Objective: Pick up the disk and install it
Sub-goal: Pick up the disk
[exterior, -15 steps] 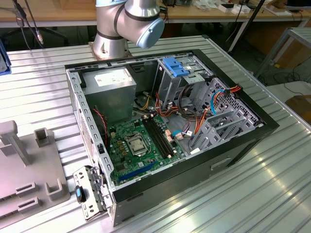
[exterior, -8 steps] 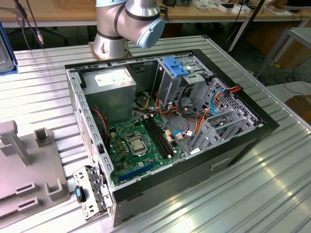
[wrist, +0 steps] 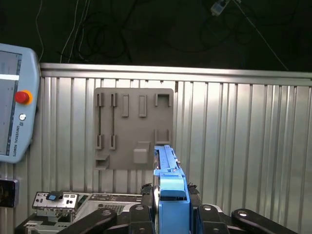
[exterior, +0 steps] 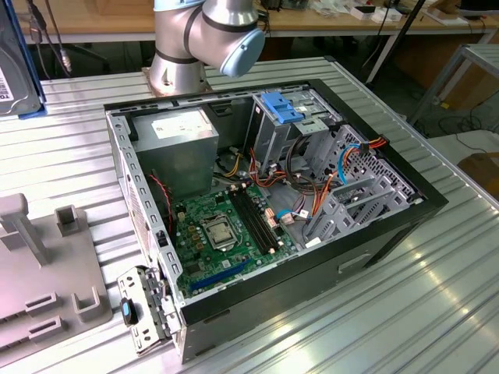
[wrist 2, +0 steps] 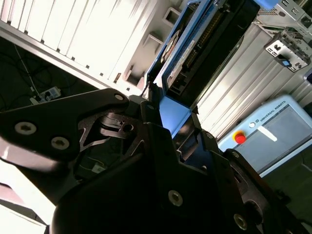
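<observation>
The gripper [wrist: 171, 207] is clamped on the disk [wrist: 165, 163], one black finger pressing each side of its blue rail. In the first wrist view the disk stands edge-on, lifted clear of everything below, and shows as a narrow blue strip rising from between the fingers. In the second wrist view its dark body [wrist 2: 207, 46] and blue frame stretch away from the jaws, with the connector edge facing the camera.

Beyond the disk lies the ribbed metal table [wrist: 243, 136]. A grey plate [wrist: 131, 122] with slots and pegs rests flat on it, just past the disk's far end. The pendant [wrist: 14, 112], with its red button, lies on the table beside the plate.

In the exterior view the open case [exterior: 257, 300] sits in the middle of the table, with the plate at the exterior view's left. Inside the case are the green motherboard [exterior: 226, 230], loose cables and a pale blue bracket [exterior: 281, 107] at the far side. The arm [exterior: 203, 39] rises behind the case.
</observation>
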Robot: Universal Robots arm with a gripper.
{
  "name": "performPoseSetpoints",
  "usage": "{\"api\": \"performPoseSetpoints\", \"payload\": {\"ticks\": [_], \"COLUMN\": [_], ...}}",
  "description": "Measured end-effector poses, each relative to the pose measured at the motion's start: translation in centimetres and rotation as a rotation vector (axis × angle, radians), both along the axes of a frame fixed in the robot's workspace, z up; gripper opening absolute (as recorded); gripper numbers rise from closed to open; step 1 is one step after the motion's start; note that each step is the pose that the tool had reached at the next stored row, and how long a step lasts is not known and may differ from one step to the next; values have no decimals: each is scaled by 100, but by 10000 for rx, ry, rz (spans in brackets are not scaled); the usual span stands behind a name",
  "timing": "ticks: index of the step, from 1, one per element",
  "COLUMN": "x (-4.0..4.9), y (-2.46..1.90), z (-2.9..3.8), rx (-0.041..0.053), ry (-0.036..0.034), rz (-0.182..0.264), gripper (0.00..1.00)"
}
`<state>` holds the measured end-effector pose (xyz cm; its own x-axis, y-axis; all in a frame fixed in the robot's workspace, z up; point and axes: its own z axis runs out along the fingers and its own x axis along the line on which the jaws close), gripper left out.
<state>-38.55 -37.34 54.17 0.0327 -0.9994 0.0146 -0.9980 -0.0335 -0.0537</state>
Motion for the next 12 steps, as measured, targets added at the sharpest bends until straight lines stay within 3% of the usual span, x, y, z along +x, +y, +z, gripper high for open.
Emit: {"api": "performPoseSetpoints", "payload": {"ticks": [4,12], "x": [118,264], "y": [-2,-6], "z": [0,0], "rx": [0,0], "ry": [1,1], "rz": [0,0], "gripper": [37,37]}}
